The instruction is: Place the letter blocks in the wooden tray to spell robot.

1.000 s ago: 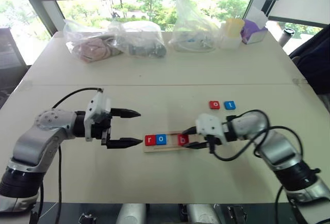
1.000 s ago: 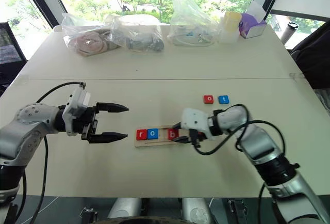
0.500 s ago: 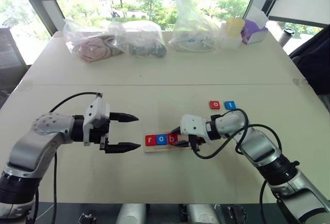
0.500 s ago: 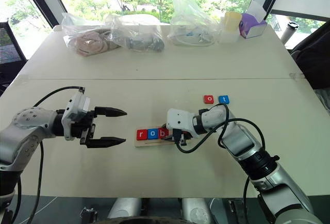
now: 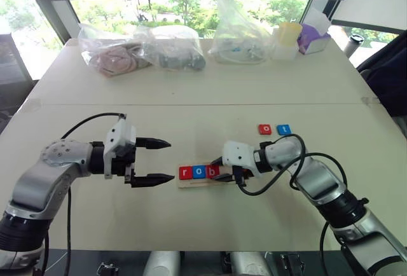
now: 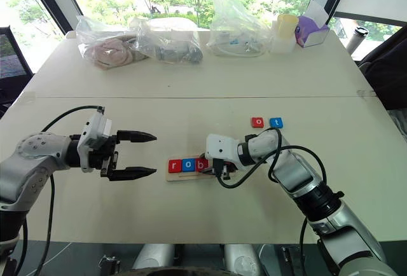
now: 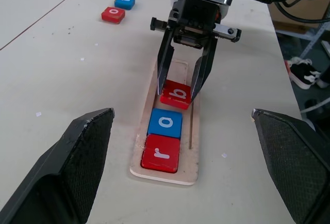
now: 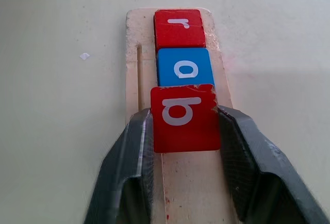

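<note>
Left wrist view shows the wooden tray (image 7: 195, 152) lying on the pale table (image 5: 191, 225) in front of the robot, with three letter blocks in it. The red r block (image 7: 161, 153) sits at the tray's left end, and the blue o block (image 7: 165, 123) lies flat right against it. The red b block (image 7: 176, 95) comes third. It is slightly skewed, and its near edge seems to ride up on the edge of the blue o instead of lying flat.

The right claw (image 5: 218, 170) reaches into the tray from the right, with one black finger on each side of the b block. In the right wrist view a finger pad sits right up against each side of the tile, so the claw reads as closed, pinching the block. The tray beyond the b block is bare wood.

The left claw (image 5: 170, 159) hangs just left of the tray's left end, fingers spread wide apart and holding nothing.

A red o block (image 5: 264, 129) and a blue t block (image 5: 283, 129) lie side by side on the table, farther from the robot than the tray and to its right.

At the far side of the table are several clear plastic bags (image 5: 172, 50), a pale yellow cup (image 5: 287, 34) and a purple box (image 5: 313, 37).
</note>
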{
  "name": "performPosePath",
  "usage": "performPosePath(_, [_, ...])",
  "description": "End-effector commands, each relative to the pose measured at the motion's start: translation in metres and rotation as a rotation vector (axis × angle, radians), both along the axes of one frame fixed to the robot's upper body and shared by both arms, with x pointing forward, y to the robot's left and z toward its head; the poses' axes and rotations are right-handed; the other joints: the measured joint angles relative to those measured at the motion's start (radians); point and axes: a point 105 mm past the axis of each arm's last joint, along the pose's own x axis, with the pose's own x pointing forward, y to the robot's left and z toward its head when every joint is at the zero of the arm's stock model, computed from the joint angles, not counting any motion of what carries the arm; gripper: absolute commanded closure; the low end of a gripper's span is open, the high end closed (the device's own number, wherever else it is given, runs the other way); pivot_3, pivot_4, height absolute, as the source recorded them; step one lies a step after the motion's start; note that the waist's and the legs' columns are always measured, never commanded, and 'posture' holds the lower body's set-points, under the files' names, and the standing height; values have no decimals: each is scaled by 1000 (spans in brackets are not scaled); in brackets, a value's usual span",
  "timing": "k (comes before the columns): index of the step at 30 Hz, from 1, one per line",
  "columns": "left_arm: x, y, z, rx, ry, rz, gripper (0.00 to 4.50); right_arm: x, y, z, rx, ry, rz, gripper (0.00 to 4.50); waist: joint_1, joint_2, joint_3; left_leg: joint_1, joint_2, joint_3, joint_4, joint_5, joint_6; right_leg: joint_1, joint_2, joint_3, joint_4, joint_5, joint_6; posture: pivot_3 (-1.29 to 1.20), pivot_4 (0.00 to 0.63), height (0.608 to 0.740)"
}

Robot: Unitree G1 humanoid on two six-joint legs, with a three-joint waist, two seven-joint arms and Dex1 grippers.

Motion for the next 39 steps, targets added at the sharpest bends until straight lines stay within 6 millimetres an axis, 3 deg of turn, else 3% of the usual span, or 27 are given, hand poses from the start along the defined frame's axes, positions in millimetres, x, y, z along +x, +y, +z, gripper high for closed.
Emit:
performPosePath(1, [-1,-2,7,1,-47,-10,0,2,6,7,16,-27,21,770,0,0,0,0,0,0,0,0,0,0,0,0,0,0,0,0,150,740])
performPosePath(2, [-1,-2,7,0,-47,-10,0,2,7,7,18,-27,22,246,0,0,0,0,0,0,0,0,0,0,0,0,0,0,0,0,150,740])
performPosePath(3, [-1,-2,7,-1,-47,-10,0,2,7,7,19,-26,22,15,0,0,0,0,0,0,0,0,0,0,0,0,0,0,0,0,150,740])
performPosePath(8, [-1,-2,7,-2,-45,-7,0,6,8,12,34,-51,11,15,0,0,0,0,0,0,0,0,0,0,0,0,0,0,0,0,150,740])
performPosePath(12, [-1,-3,7,-5,-45,-8,0,20,1,28,82,-99,-63,15,0,0,0,0,0,0,0,0,0,0,0,0,0,0,0,0,150,740])
performPosePath(14, [-1,-3,7,-6,-48,-10,0,40,-11,44,148,-151,-199,15,0,0,0,0,0,0,0,0,0,0,0,0,0,0,0,0,150,740])
performPosePath(16, [0,-5,8,-11,-53,-10,0,65,-34,57,191,-190,-407,15,1,0,0,0,0,0,0,0,0,0,0,0,0,0,0,0,150,740])
performPosePath(19, [1,-7,7,-14,-54,-11,0,77,-53,61,205,-211,-537,15,3,0,0,0,0,0,0,0,0,0,-1,0,0,0,0,0,150,740])
performPosePath(22, [1,-10,6,-24,-52,-20,0,85,-83,59,230,-201,-773,15,4,0,0,-1,0,0,-1,0,0,0,-1,0,0,0,0,0,150,740])
performPosePath(28, [5,-14,3,-26,-58,-28,0,82,-106,35,281,-122,-1128,15,-4,0,0,-1,0,0,-1,0,0,-1,0,1,1,0,0,0,150,740])
performPosePath(39, [5,-15,3,-27,-66,-23,0,82,-114,30,305,-107,-1263,15,-3,0,0,0,0,1,-1,0,0,-2,1,1,2,0,0,0,150,740])
